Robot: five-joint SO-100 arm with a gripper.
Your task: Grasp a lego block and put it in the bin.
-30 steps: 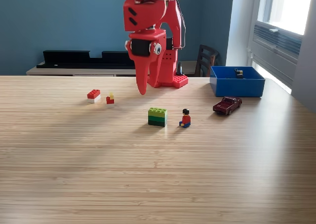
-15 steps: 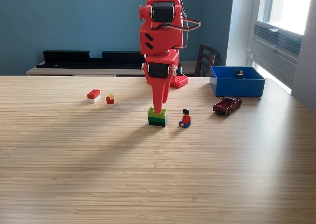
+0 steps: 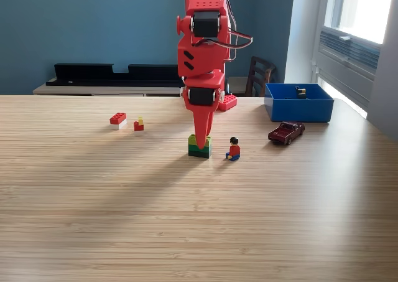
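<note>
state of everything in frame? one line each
Red claw: pointed down, tip over green block; open or shut unclear.
Green stacked lego block: on table, upright.
Blue plastic bin: open-topped, holds one small dark item.
Dark red toy car: on its wheels.
Red-shirted minifigure: seated on table.

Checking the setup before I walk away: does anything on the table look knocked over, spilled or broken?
Nothing stands out. The green stacked block sits flat under the red gripper, the small toy figure is upright, and the dark red toy car rests on its wheels beside the blue plastic bin.
</note>
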